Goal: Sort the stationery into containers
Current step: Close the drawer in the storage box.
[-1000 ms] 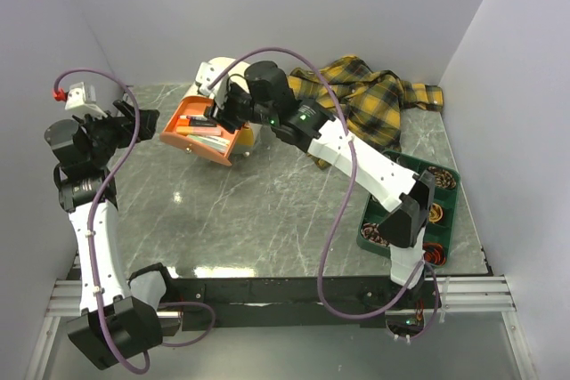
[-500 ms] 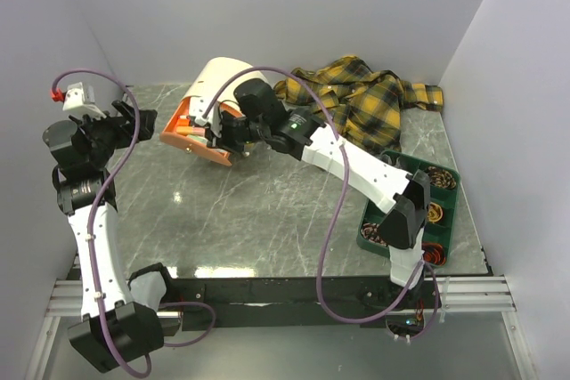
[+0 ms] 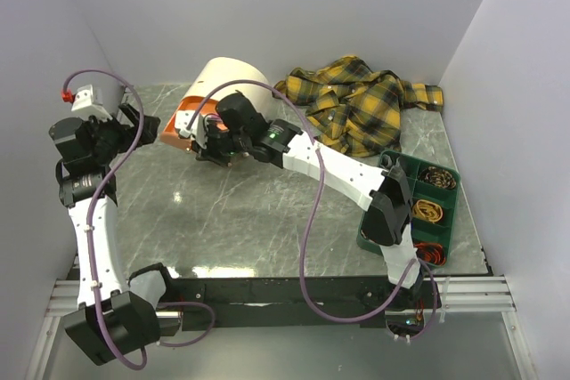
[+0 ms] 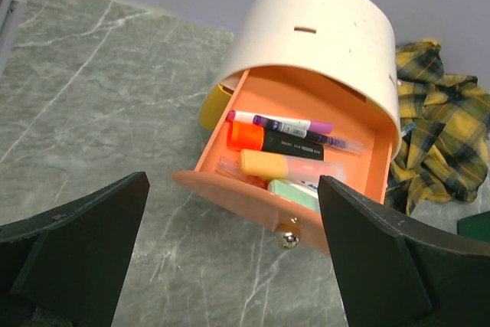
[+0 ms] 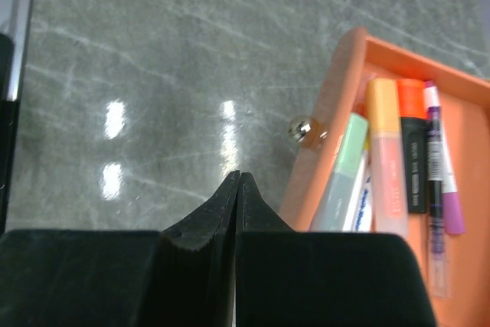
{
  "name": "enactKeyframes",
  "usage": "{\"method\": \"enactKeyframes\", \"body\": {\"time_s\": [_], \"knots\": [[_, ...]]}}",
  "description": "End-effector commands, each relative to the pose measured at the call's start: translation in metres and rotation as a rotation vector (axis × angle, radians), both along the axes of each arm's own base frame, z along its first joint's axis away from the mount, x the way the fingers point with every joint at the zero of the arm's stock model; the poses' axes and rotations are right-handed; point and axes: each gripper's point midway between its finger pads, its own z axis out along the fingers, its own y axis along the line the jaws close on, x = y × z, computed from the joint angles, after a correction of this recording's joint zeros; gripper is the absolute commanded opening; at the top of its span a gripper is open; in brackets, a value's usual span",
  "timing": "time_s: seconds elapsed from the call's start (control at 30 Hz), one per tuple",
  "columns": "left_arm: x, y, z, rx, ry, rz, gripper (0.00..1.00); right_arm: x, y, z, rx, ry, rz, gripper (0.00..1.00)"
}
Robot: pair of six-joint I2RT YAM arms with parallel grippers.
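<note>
Top view: the cream drum-shaped drawer box sits at upper centre, with the right gripper at its orange front.

Left wrist view: the left gripper gapes wide and empty. In mid-frame the pulled-out orange drawer holds pens and highlighters, their print too small to read.

Right wrist view: the right gripper's fingers are pressed together on nothing, left of the small metal knob.

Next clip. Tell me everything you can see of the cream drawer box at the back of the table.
The drawer box is a cream drum, plastic-looking, lying on the marbled grey table near the back, beside the plaid shirt. A small slot marks its shell. Its orange drawer stands open, with a shiny round knob on the front. Inside lie pens and highlighters. A yellow part shows under the drum's left side. The shut right gripper sits just before the drawer front, off the knob.
</note>
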Motion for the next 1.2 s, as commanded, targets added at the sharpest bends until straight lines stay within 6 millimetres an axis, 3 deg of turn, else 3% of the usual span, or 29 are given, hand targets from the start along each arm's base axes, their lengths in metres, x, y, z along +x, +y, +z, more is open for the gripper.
{"method": "enactKeyframes", "body": {"time_s": [0.0,0.37,0.77,1.17], "knots": [[-0.001,-0.004,0.009,0.042,-0.01,-0.024,0.99,0.023,0.017,0.015,0.077,-0.06,-0.084,0.0],[-0.005,-0.01,0.005,0.046,0.011,-0.035,0.99,0.066,0.019,0.01,0.073,-0.126,-0.206,0.0],[-0.01,-0.012,0.003,0.039,0.006,-0.033,0.99,0.108,0.0,0.022,0.085,-0.212,-0.328,0.0],[-0.012,-0.011,0.006,0.048,0.002,-0.025,0.99,0.154,-0.016,0.009,0.058,-0.284,-0.423,0.0]]}}
